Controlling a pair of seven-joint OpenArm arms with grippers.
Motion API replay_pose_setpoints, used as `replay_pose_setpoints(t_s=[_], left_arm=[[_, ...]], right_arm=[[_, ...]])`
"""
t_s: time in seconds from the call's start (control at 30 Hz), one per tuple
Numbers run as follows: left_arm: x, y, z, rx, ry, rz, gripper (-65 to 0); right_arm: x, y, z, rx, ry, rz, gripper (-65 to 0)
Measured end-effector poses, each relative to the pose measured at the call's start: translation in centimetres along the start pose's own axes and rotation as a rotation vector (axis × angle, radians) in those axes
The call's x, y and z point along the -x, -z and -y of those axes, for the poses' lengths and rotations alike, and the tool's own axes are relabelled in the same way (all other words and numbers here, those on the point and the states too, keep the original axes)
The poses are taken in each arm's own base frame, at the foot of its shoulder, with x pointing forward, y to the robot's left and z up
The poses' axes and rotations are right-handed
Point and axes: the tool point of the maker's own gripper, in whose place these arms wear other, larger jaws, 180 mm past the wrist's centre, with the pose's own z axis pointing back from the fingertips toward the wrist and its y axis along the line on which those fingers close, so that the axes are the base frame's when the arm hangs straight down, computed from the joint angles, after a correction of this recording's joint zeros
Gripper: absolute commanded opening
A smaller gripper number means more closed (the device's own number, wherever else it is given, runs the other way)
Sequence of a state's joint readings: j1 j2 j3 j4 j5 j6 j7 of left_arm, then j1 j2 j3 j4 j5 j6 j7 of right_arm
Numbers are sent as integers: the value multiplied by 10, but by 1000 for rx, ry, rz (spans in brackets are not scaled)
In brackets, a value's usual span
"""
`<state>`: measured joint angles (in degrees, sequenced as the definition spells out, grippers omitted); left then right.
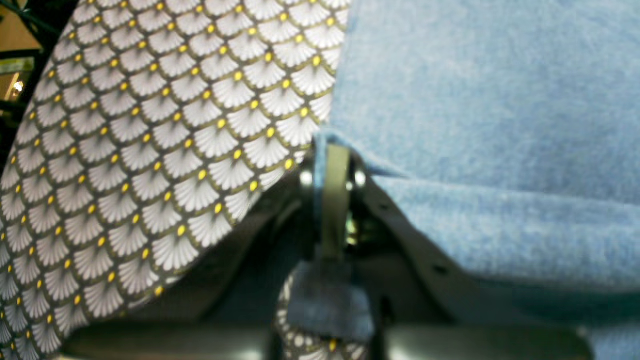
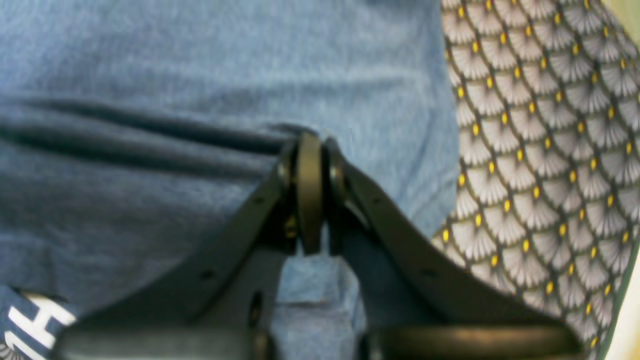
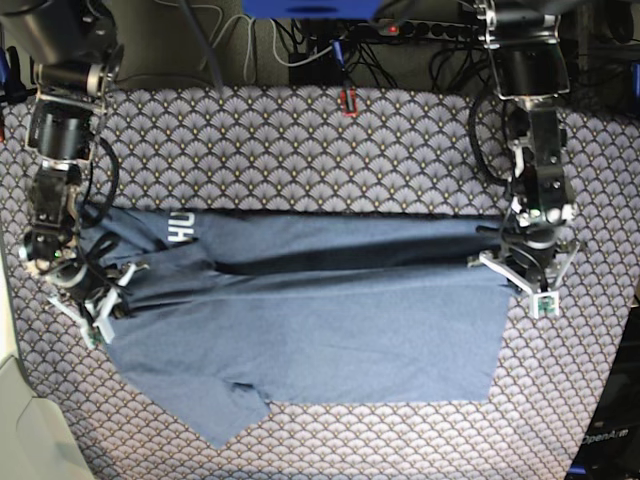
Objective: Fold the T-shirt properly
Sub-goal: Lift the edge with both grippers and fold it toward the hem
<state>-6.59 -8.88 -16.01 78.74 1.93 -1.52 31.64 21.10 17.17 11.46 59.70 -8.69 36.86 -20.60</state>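
Observation:
The slate-blue T-shirt (image 3: 330, 320) lies stretched across the table, folded lengthwise with a dark crease along its middle. White lettering (image 3: 182, 228) shows near its left end and in the right wrist view (image 2: 35, 320). My left gripper (image 3: 512, 268) is at the shirt's right edge; in the left wrist view it (image 1: 330, 155) is shut on a thin edge of the T-shirt (image 1: 475, 100). My right gripper (image 3: 108, 292) is at the shirt's left end; in the right wrist view it (image 2: 310, 145) is shut on a fold of the T-shirt (image 2: 175, 65).
A fan-scale patterned tablecloth (image 3: 300, 150) covers the table and shows in both wrist views (image 1: 150, 125) (image 2: 540, 125). Cables (image 3: 290, 45) and a small red object (image 3: 348, 100) lie at the back edge. The table's edge runs along the lower left (image 3: 15, 380).

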Motion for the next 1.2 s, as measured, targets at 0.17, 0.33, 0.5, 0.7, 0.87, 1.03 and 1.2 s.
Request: replay_pose_setpoints(t_s=[0.17, 0.33, 0.5, 0.7, 0.87, 1.03, 1.2], left_arm=[[2, 0, -1, -6, 2, -5, -646], [0, 0, -1, -6, 1, -3, -646], [-17, 3, -1, -6, -6, 34, -645], [-23, 4, 2, -3, -13, 36, -645], [-24, 5, 1, -3, -14, 44, -571], [-21, 21, 2, -4, -33, 7, -425], [-9, 23, 1, -10, -37, -27, -418]], right_arm=[[2, 8, -26, -58, -66, -28, -650], [1, 8, -26, -59, -67, -27, -650], [1, 8, -25, -56, -67, -27, -650], [1, 8, -24, -55, -67, -27, -650], [1, 8, -24, -55, -67, -26, -650], [0, 8, -23, -51, -67, -26, -615], [2, 8, -25, -54, -67, -32, -494]])
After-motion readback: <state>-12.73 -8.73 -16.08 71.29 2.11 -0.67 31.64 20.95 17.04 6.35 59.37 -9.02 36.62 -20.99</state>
